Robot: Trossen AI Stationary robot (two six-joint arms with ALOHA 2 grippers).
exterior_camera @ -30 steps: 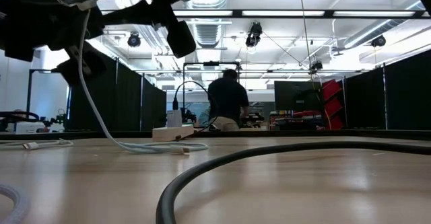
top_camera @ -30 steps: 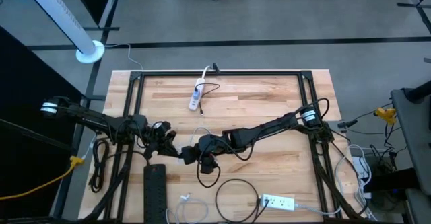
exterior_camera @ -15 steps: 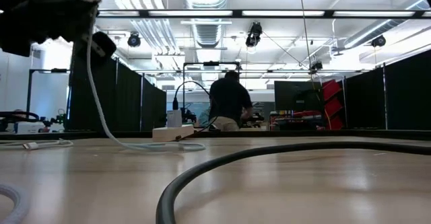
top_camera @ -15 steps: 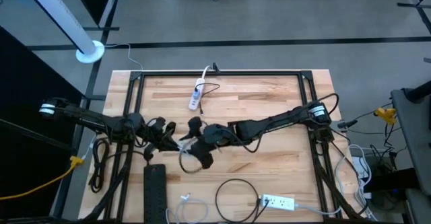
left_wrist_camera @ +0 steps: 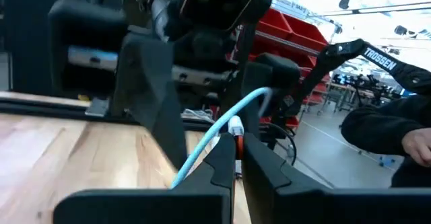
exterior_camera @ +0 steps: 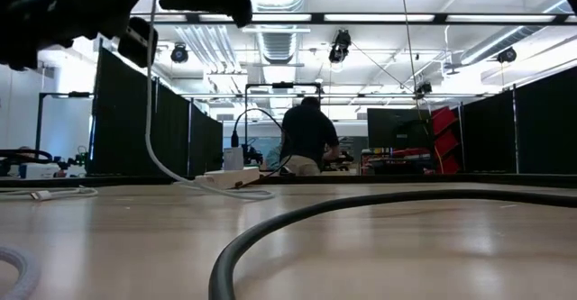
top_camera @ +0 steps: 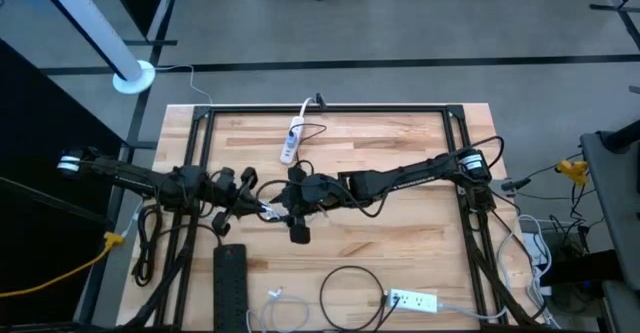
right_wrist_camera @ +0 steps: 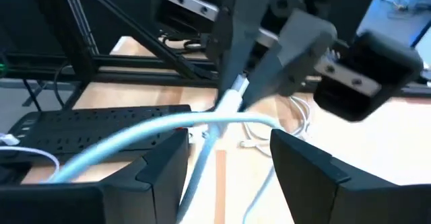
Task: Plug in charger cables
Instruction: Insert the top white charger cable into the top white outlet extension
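Mid-table, at the hand-over stage: thin pale-blue-white charger cable [left_wrist_camera: 222, 131] pinched by its small plug end between the closed fingers of the left gripper [top_camera: 262, 211], held aloft above the light butcher-block wooden table [top_camera: 400, 143]. Seen clearly in the left wrist view, fingers [left_wrist_camera: 219, 163] pressed together on the plug tip, cable trailing away downward. Right gripper [top_camera: 290, 213] directly opposite, at three o'clock of the left one and almost touching it, fingers [right_wrist_camera: 161, 160] spread apart with the cable running through the gap, not clamped.

From the low view, cable [exterior_camera: 153, 129] hanging from the grippers overhead and sagging down to the tabletop, ending near the small white power strip [top_camera: 291, 141] lying at twelve o'clock of the grippers, toward the far edge. Long black rectangular power strip [top_camera: 229, 283] at six o'clock, near the front edge; white power strip with visible outlets [top_camera: 412, 299] at about four o'clock. Person standing in the room beyond, back turned.

Step in hand, judging by the layout: regrasping or orienting the plug between both grippers, nothing inserted yet. Next move probably calls for closing the right fingers on the cable, squaring the plug, then carrying it to a socket with careful alignment and slack kept loose.
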